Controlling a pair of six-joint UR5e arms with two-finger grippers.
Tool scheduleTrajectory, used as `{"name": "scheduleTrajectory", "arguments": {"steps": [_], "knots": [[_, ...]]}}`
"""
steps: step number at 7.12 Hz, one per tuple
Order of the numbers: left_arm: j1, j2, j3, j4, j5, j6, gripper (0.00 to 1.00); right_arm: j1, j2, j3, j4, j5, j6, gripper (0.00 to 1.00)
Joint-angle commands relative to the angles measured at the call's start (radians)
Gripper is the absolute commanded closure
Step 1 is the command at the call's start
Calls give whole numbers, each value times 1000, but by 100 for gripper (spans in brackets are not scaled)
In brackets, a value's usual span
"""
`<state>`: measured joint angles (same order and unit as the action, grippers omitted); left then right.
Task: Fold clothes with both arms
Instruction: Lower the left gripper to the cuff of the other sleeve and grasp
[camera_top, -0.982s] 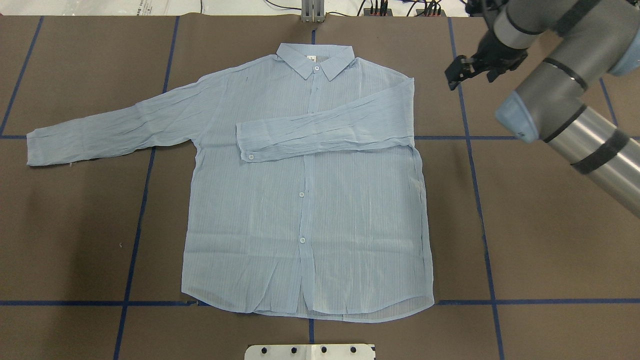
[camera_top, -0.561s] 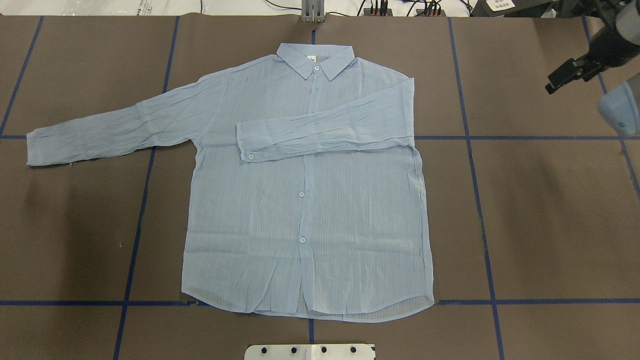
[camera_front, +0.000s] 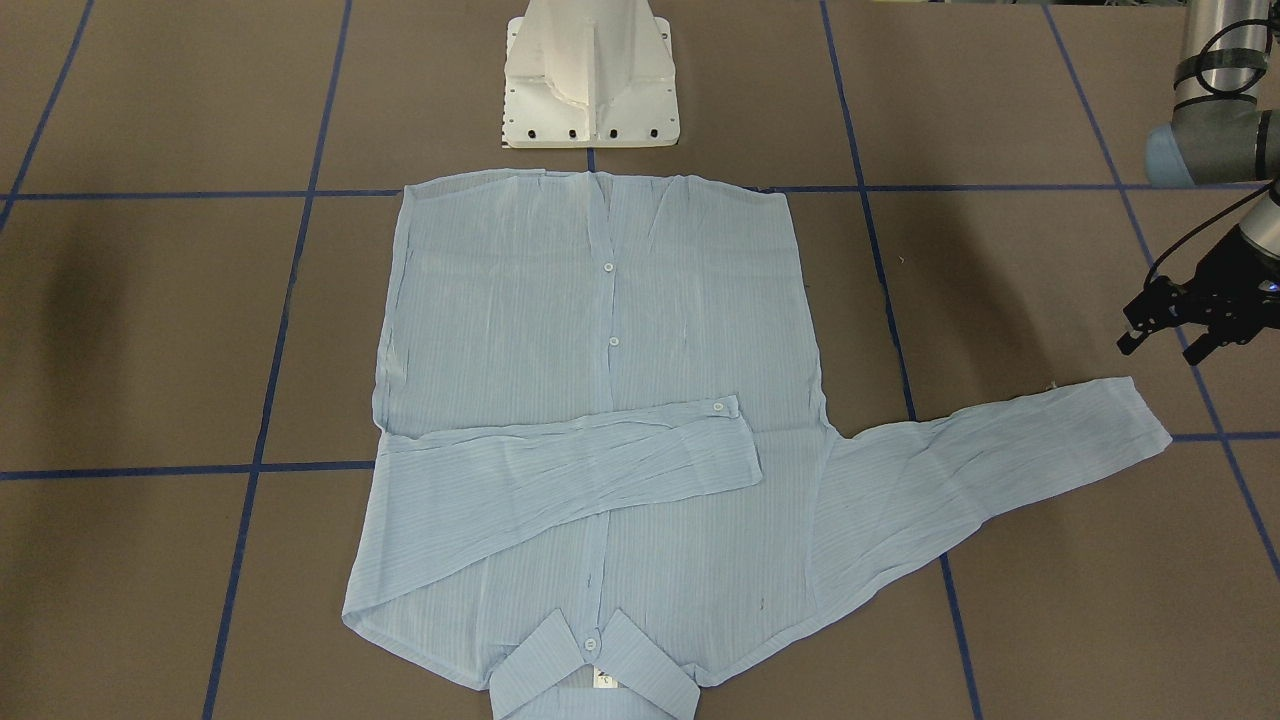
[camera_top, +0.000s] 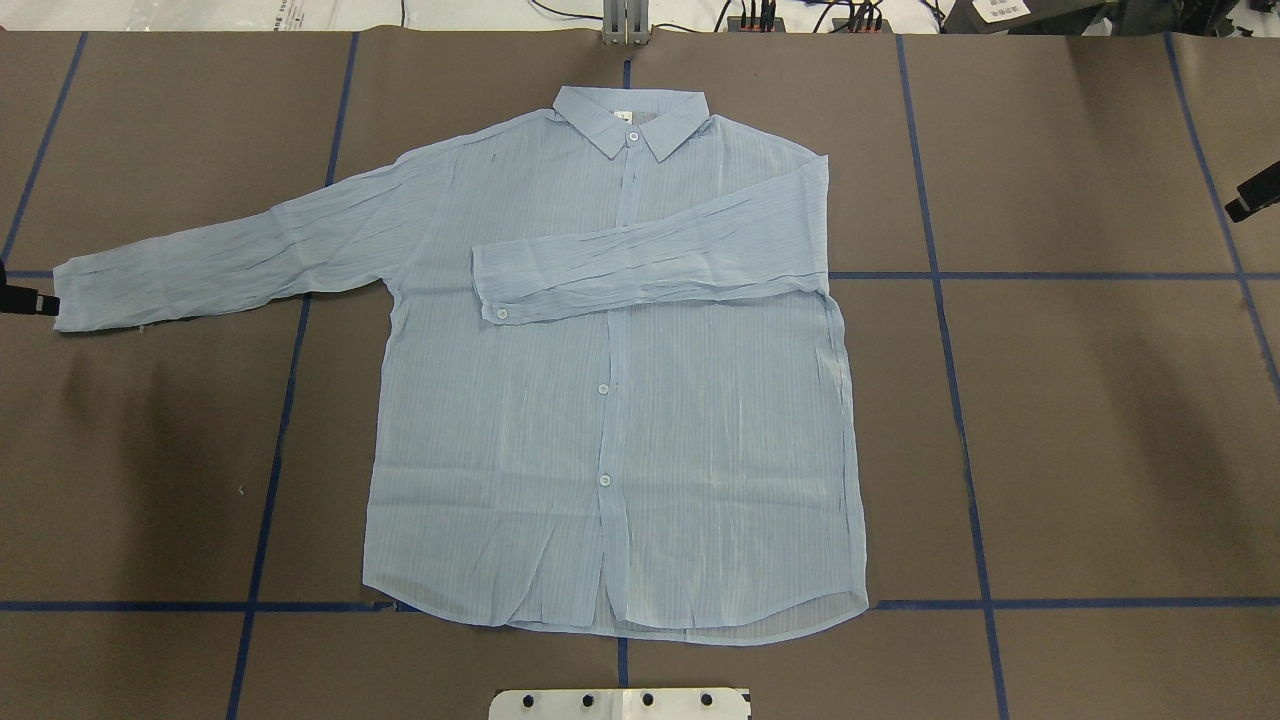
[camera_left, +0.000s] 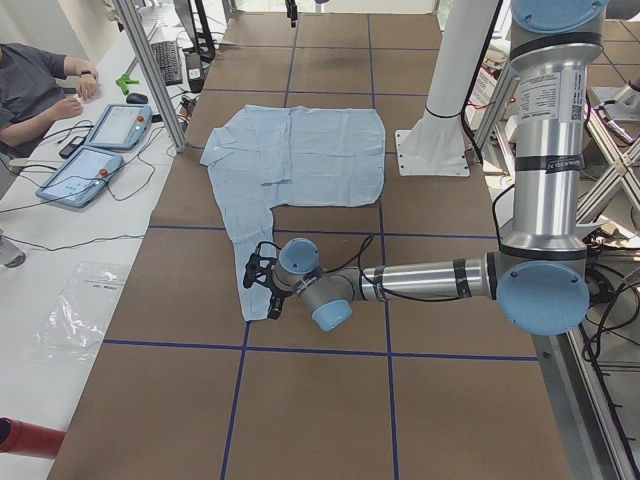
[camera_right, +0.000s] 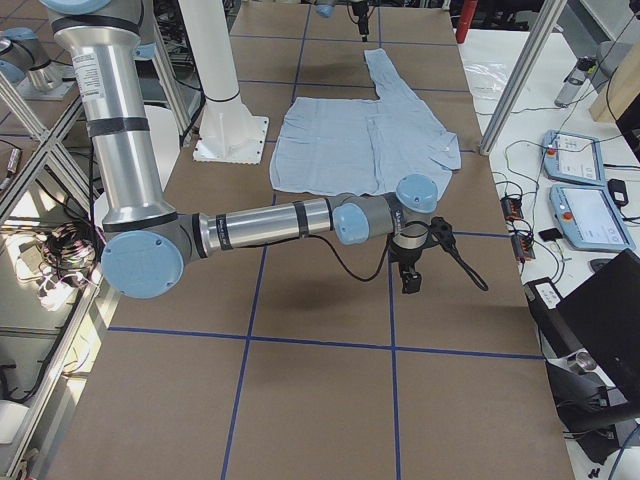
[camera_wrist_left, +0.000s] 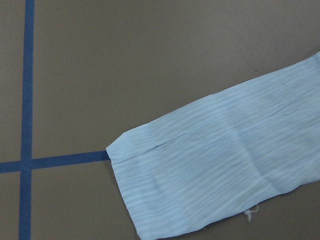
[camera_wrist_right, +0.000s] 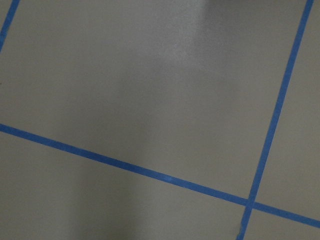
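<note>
Shirt: thin, limp, light; pinch at outstretched cuff. L gripper jaws apart, empty, near cuff; R gripper state: open, empty.

Holding left tool spread at front view's right edge; right tool barely inside overhead view's right edge.

The right arm has pulled back from the desk: a second ago it reached over the far right part with the right pincer near the shoulder of the shirt, and now only a black tip of it shows at the right edge of the overhead view, well apart from the cloth. On the other side the left pincer has come in, just beside the cuff of the spread-out sleeve.
</note>
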<state>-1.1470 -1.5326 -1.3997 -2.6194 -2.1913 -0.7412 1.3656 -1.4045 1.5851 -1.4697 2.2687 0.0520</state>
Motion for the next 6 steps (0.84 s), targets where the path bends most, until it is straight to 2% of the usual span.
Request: {"name": "scheduleTrajectory", "arguments": {"steps": [1,6], "knots": [[7,-3,-1,-4,5,-20,0,3,-7,1,2,-1,5,0],[10,-4,11,-4,7,-21,0,1,-30,1,12,2,8,0]]}}
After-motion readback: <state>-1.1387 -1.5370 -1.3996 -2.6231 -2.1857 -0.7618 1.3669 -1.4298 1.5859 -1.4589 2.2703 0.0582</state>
